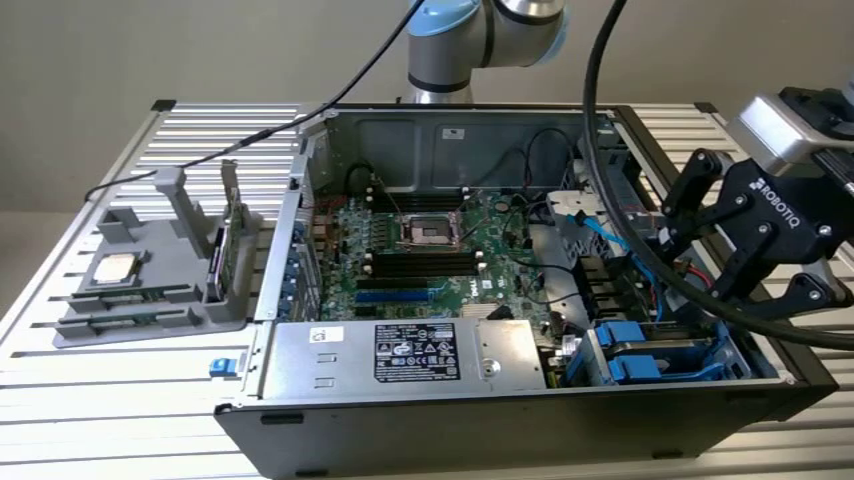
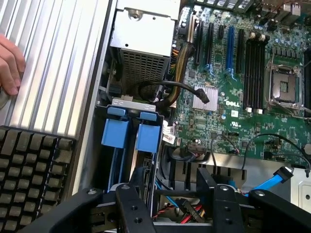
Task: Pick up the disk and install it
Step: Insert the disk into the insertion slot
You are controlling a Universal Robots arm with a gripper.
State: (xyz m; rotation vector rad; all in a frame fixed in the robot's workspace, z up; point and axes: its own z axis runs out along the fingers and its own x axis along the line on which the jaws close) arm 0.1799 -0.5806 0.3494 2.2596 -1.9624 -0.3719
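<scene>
Gripper (image 2: 171, 182) up first: jaws stand wide apart with nothing between them, only the case's innards below in the gap. It hangs clear in the air over the exterior view's right side of the open computer case (image 1: 507, 432), touching nothing, with a thick black cable (image 1: 617, 190) looping down past it. Below it and nearest, the disk (image 1: 661, 358) sits in the drive bay (image 2: 127, 102) at the case's near corner on the exterior view's right, cradled in its blue carrier; mostly the blue frame shows, and little of the grey metal. From the wrist view, two blue carrier ends (image 2: 146, 137) stand side by side in that bay, and I cannot tell which one holds the drive. Just beside the bay, the silver power supply (image 1: 400, 358) carries a dark label. Beyond that the green motherboard (image 1: 441, 262) lies flat on the case floor, processor socket (image 1: 430, 230) in the middle, and a blue flat cable (image 1: 597, 235) runs along the side nearest the gripper. Out on the slatted metal bench (image 1: 120, 420), well apart on the exterior view's left, a grey holder (image 1: 140, 325) keeps a small square silver chip (image 1: 115, 268) and a thin dark card (image 1: 230, 235) standing upright. In the wrist view a person's hand (image 2: 9, 60) rests on the bench slats, next to what looks like a dark keyboard (image 2: 31, 170).
</scene>
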